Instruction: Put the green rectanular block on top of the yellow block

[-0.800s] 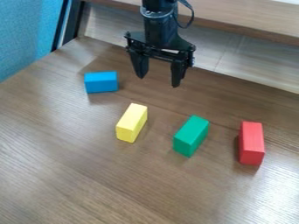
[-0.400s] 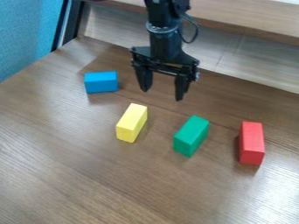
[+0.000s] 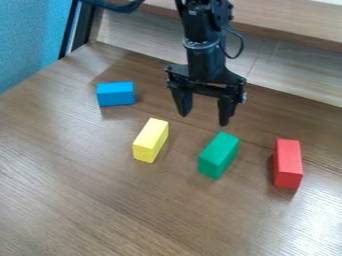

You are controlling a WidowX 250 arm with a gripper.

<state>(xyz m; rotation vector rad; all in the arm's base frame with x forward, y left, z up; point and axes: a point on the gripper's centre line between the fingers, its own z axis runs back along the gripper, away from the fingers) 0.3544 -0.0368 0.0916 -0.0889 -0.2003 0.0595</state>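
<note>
Black two-finger gripper (image 3: 204, 118), its fingers spread apart with nothing grasped between them, hangs over the brown wood-grain table (image 3: 87, 185). Green rectangular block (image 3: 219, 154), the piece to be lifted, rests on the table nearer the camera than the gripper and slightly to its right in the view. Its long axis runs obliquely, from upper right to lower left, whereas the line joining the fingertips crosses the view with a slight fall to the right; closure across the block's narrow width would therefore seem suitable, after a shift toward the camera and perhaps a small wrist turn. Smooth yellow rectangular block (image 3: 150, 140), the intended support, lies to the left of the green one, apart from it and roughly parallel. Black robot arm (image 3: 205, 57) enters at the top edge, its wrist nearly upright and directed downward.
</note>
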